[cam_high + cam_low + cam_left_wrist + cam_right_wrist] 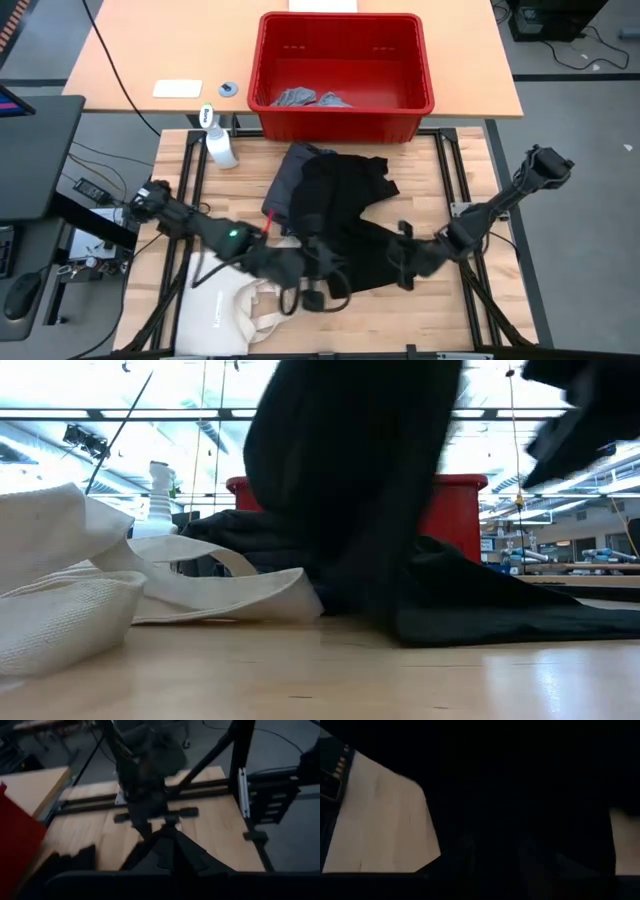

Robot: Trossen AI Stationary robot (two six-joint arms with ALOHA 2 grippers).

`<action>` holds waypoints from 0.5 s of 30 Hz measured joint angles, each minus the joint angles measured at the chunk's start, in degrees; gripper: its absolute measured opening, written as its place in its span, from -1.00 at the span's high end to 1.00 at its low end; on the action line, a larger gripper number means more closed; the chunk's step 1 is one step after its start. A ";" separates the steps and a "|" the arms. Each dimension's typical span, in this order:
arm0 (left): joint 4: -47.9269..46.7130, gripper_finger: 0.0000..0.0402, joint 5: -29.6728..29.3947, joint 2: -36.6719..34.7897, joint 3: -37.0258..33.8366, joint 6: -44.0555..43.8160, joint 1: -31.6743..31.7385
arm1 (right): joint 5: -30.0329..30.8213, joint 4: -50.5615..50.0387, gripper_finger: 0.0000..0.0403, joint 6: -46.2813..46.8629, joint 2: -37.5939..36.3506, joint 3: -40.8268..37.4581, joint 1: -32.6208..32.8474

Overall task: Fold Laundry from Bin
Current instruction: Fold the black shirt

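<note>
Large black garment (345, 215) spread across the middle of the wooden tabletop (430, 170), just in front of the red bin (345, 60). Dark grey piece (285, 175) tucked under its far left edge, partly showing. Inside the bin, on its floor toward the left, light grey pieces (300, 98) crumpled together.

Left end effector (318, 268) raised high above the near part of the black garment, clenched on a pinch of the black cloth. From the left wrist view, black cloth (170, 852) rising in a peak between the fingers. In the low view, that cloth (360, 470) lifted in a tall dark column in front of the bin (455, 510).

Right end effector (405, 258) low at the near right edge of the same garment, fingers part-way apart; hold on the cloth impossible to tell. Right wrist view almost filled by black cloth (520, 795), bare wood at either side.

Cream tote bag (235, 305) lying at the near left of the tabletop, under the left arm, its long handles (220, 575) flat on the wood. White spray bottle (220, 145) standing at the far left, near the bin's left corner.
</note>
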 joint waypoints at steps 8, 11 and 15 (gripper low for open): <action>9.16 0.98 9.92 6.84 0.00 2.47 8.03 | 12.92 -0.74 0.24 16.37 0.02 -5.21 10.74; 11.86 0.98 11.69 9.90 -0.04 3.42 10.40 | 20.32 7.40 0.24 13.64 0.02 -7.90 13.90; 15.83 0.98 11.74 12.59 -0.04 3.47 12.96 | 26.90 15.85 0.24 8.60 0.02 -10.08 16.19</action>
